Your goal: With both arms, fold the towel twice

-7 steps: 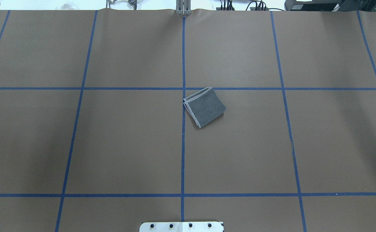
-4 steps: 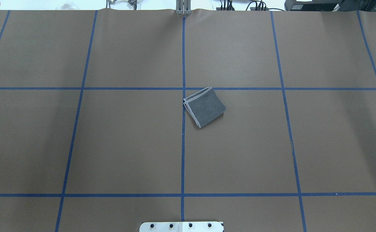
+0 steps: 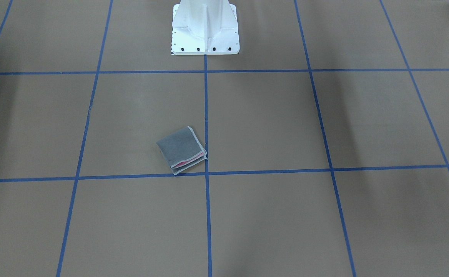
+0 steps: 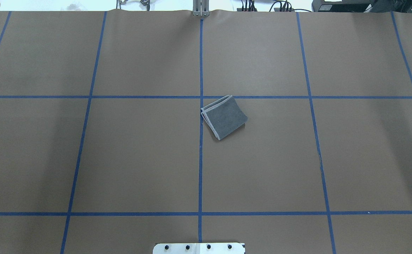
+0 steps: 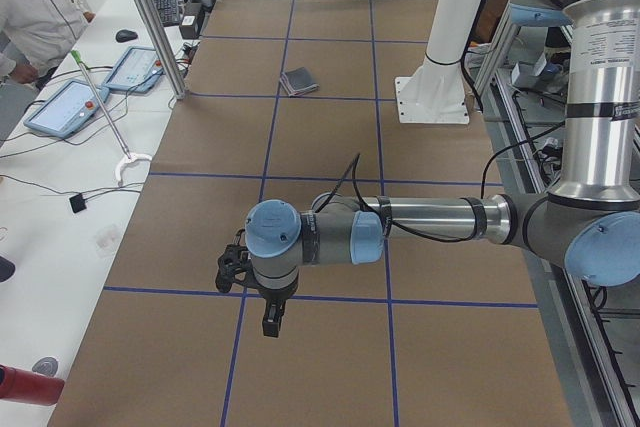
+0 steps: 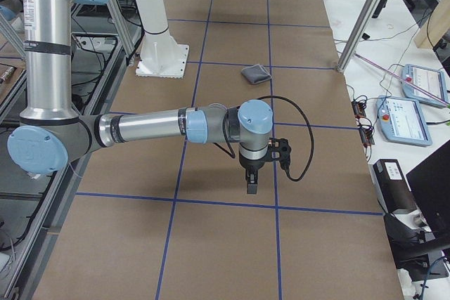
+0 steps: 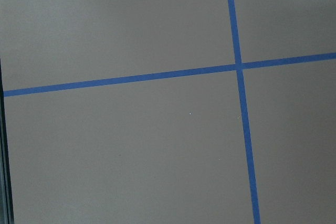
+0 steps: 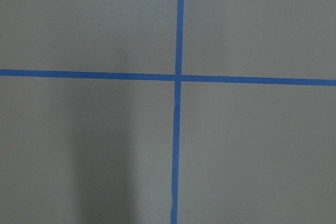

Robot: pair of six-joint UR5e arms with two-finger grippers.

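The towel (image 4: 225, 116) lies folded into a small grey square near the table's middle, just right of the centre tape line. A pink strip shows between its layers in the front-facing view (image 3: 181, 151). It does not show in the left side view (image 5: 299, 80) or the right side view (image 6: 256, 73). My left gripper (image 5: 271, 322) hangs over the table's left end, far from the towel. My right gripper (image 6: 252, 184) hangs over the right end, also far off. Both show only in side views, so I cannot tell if they are open or shut. The wrist views show only table and tape.
The white pedestal base (image 3: 205, 34) stands at the robot's edge of the brown table with its blue tape grid (image 4: 200, 158). An operator (image 5: 35, 7) sits beyond the far edge by control tablets (image 5: 65, 107). A metal post (image 6: 358, 26) stands at that edge.
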